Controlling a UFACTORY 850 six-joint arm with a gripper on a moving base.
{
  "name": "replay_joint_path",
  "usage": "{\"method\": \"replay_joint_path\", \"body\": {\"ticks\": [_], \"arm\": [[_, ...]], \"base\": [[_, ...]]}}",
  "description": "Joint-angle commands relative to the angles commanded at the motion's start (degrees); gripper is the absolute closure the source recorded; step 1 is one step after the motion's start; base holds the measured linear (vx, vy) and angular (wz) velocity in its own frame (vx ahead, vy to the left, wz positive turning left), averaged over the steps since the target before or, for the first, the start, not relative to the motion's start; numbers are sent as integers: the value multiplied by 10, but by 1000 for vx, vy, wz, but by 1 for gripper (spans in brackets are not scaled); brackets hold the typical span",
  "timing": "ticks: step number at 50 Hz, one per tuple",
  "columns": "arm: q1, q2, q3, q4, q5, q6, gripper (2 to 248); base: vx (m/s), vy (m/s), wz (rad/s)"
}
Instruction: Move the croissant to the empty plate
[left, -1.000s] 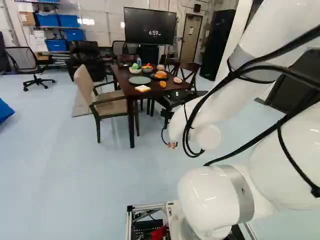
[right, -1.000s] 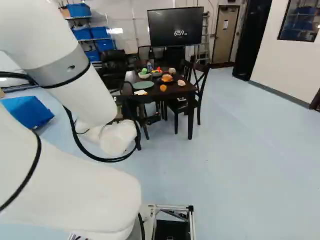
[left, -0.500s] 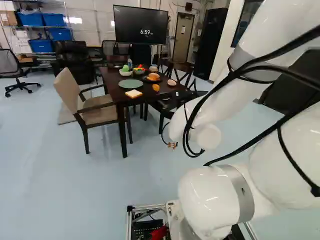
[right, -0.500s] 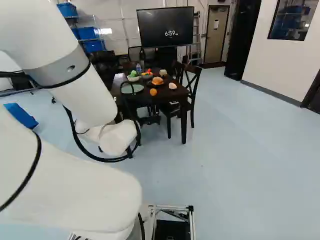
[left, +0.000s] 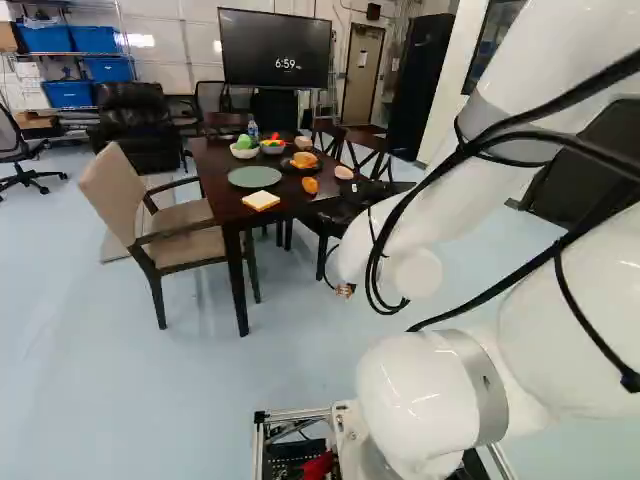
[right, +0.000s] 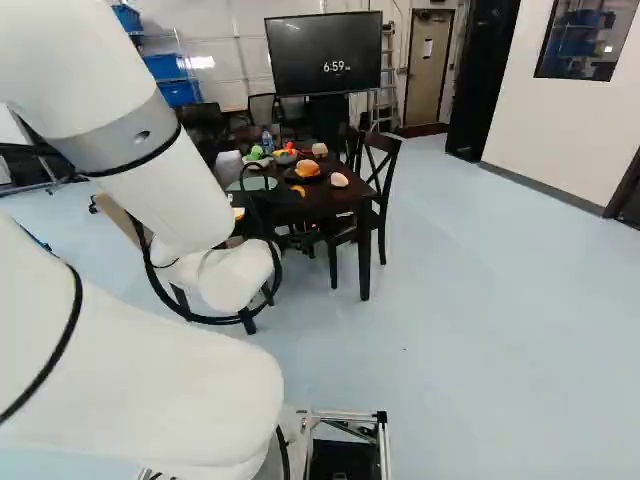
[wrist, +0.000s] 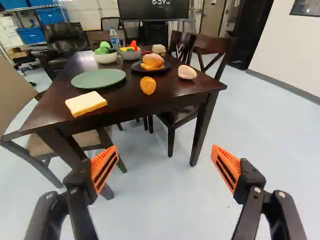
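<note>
Floor (wrist: 160, 210) lies between me and the worktop (wrist: 122, 97), which spreads from about ten to one o'clock, well apart from my reach. I take this as the approach: getting close enough to pick, with neither the grasp nor the placing done. A chair (left: 115, 195) stands on the worktop's nine o'clock side, and I'd watch that it doesn't foul my way in.

At eleven o'clock sits the green plate (wrist: 98, 78), bare, so I read it as my target. The dark plate (wrist: 138, 69) is taken by a roast (wrist: 152, 61). The bread (wrist: 86, 103) lies near the front edge, at eight o'clock from the croissant (wrist: 148, 85).

The croissant itself rests on the worktop, a touch left of twelve, in front of the dark plate and apart from it. My next move, I think, is to drive in, keep it centred, then raise the wrist enough to come down over it past the near edge. Too low and I'd bump that edge; too far and I could nudge the roast. Afterwards it's a short carry towards ten o'clock.

My fingers (wrist: 104, 167) are spread wide, with nothing held between them, which suits a pick.
</note>
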Motion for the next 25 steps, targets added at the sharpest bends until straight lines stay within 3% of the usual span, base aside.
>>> {"method": "replay_joint_path", "body": {"ticks": [18, 25], "arm": [[0, 0, 0, 0, 0, 0, 3], [0, 0, 0, 0, 0, 0, 3]], "base": [[212, -3, -33], [195, 34, 130]]}}
